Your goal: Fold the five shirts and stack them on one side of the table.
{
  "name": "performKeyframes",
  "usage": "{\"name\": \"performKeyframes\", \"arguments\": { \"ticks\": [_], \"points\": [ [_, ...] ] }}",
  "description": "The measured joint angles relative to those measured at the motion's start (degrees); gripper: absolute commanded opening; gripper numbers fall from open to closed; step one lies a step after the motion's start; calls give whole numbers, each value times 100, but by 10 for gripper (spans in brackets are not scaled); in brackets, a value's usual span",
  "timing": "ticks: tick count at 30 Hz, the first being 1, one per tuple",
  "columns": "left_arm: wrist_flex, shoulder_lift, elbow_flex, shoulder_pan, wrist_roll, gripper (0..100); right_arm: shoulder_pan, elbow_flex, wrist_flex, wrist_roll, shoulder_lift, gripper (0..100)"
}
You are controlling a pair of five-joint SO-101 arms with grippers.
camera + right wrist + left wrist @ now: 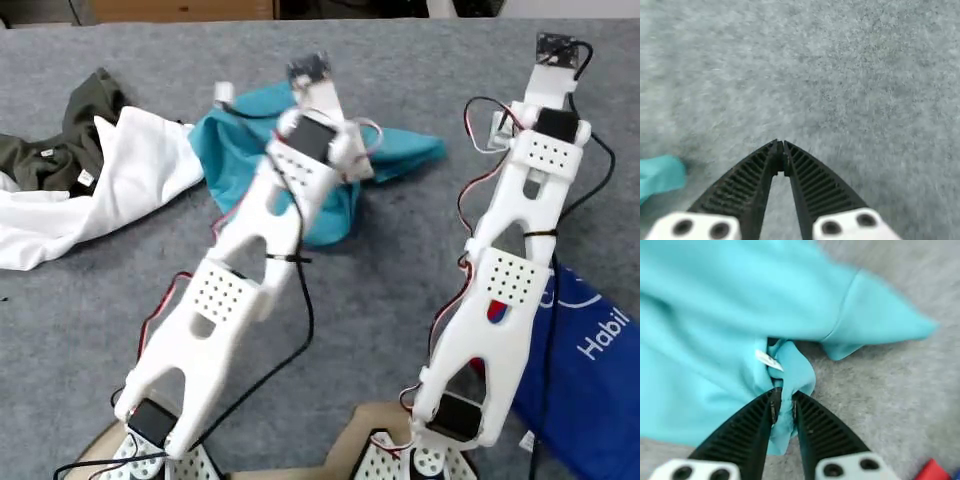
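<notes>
grey felt table under everything. from the high view, got the layout: found the teal shirt crumpled just past the centre toward 12 o'clock, one sleeve pointing out toward 2 o'clock. found the white shirt loose at 9 to 10 o'clock, touching the teal one's edge. found the olive shirt bunched beyond it at 10 o'clock, touching the white cloth. found the blue shirt at 4 o'clock by the table's edge, with the right arm's lower links crossing over its near side. saw the left arm stretched from 7 o'clock up over the teal shirt, and the right arm from 5 o'clock out to 1 o'clock above bare felt.

from the left wrist view, got the detail of the grip. saw the left gripper with its black ribbed jaws nearly closed, pinching a bunched fold of the teal shirt between the tips. noted a small white label just beyond the pinch and a seamed sleeve spread over the felt behind.

from the right wrist view, got the other arm's end. saw the right gripper with jaws pressed together tip to tip, holding nothing, above bare felt. noted a corner of teal cloth lying off to one side, apart from it.
</notes>
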Motion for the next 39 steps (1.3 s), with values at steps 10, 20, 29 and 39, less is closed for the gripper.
{"name": "performKeyframes", "arguments": {
  "ticks": [10,20,29,39],
  "points": [
    [325,-2259,-88,-703,-2804,19,0,-1099,1644,-35,-1301,5],
    [325,-4651,185,-1495,-3736,19,-123,-809,2163,932,-1978,9],
    [325,-5952,3701,-2593,-4202,19,-923,1723,2180,3587,-2954,59],
    [-88,-6040,8149,-3719,-6312,19,-2497,6523,2057,5178,-5424,58]
  ]
}}
